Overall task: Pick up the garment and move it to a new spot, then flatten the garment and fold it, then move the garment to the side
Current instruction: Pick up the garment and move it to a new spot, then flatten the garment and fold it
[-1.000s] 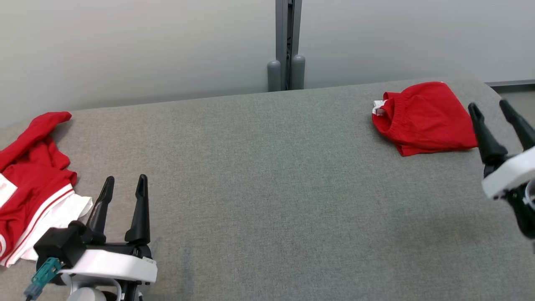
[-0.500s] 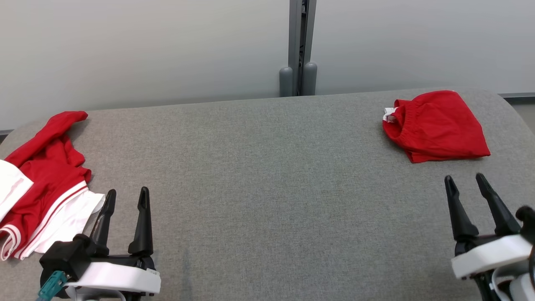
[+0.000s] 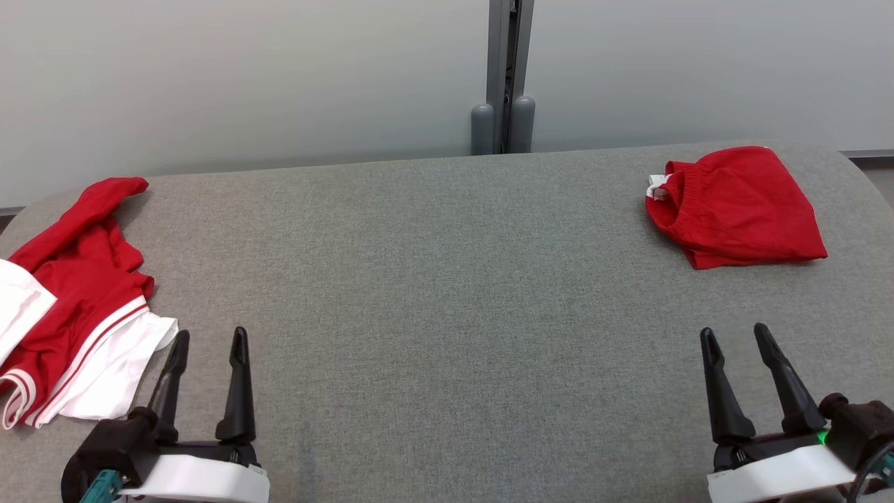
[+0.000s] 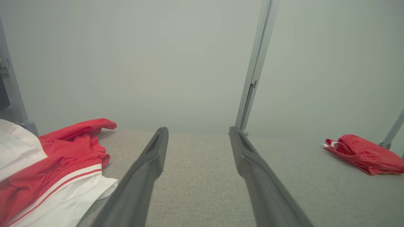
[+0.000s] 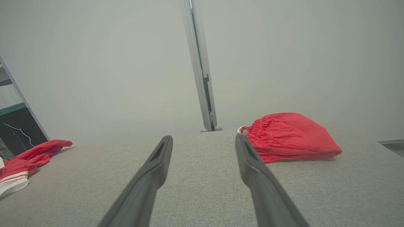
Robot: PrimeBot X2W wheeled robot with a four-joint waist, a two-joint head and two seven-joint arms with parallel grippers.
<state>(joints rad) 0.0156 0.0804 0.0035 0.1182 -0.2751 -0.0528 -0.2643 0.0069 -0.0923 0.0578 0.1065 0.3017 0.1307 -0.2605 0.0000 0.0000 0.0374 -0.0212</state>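
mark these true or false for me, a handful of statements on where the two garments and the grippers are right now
1. The folded red garment lies at the far right of the grey surface. True.
2. The right gripper is shut on the folded red garment. False: it is open, holds nothing and is apart from that garment.
3. The red and white garment lies crumpled at the left end, on the outer side of the left gripper. True.
4. The left gripper is shut. False: its two fingers stand apart with nothing between them.
5. The two garments touch each other. False: they lie at opposite ends of the surface.
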